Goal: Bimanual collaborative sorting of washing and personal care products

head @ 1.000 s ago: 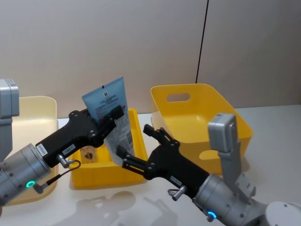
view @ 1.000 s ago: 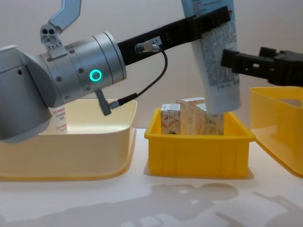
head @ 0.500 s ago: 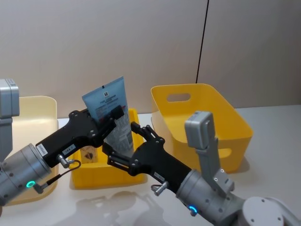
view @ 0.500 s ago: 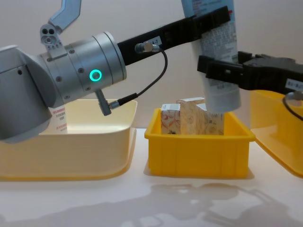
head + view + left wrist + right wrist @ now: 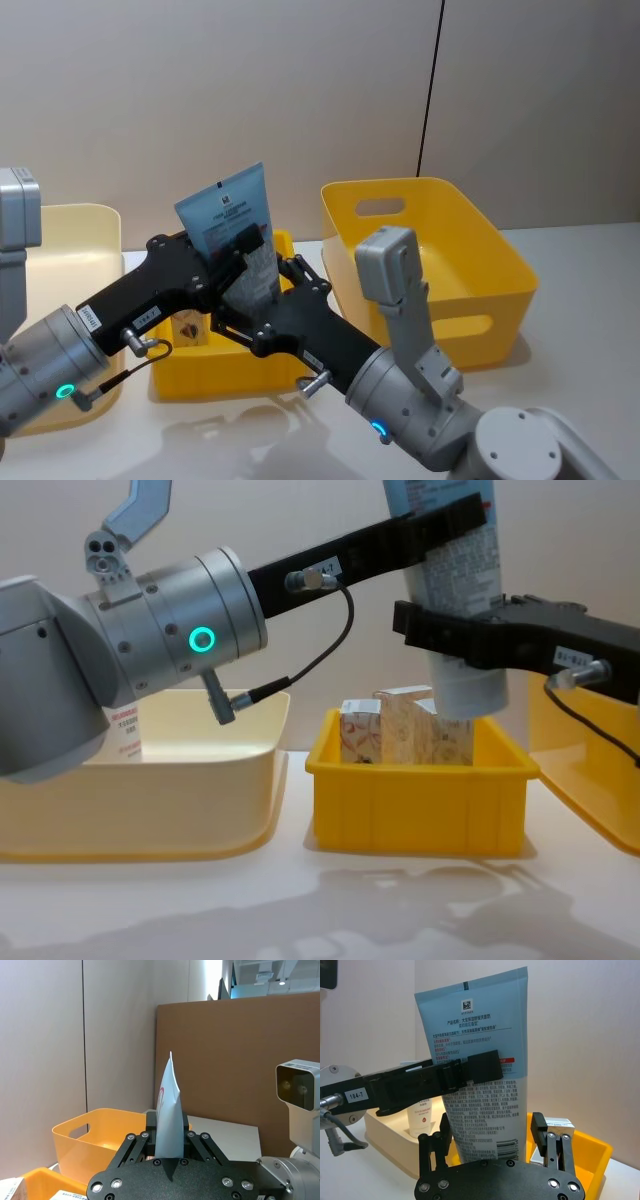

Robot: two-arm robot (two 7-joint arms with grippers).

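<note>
The left gripper [image 5: 245, 240] is positioned above the small yellow bin [image 5: 415, 800]. Its fingers are closed across the upper middle of a light-blue squeeze tube [image 5: 480, 1025]. The tube is upright, crimped end uppermost, and its lower end hangs over the bin, close to the patterned cartons [image 5: 400, 730] standing inside.

The right gripper [image 5: 490, 1140] is at the tube's lower half, below the left gripper. Its fingers are spread, one either side of the tube. Whether they touch it cannot be determined.

A second tube [image 5: 422, 1115] with a red logo stands in the cream bin [image 5: 150, 810] to the left. A large yellow bin [image 5: 480, 240] sits on the worktop [image 5: 300, 910] to the right.
</note>
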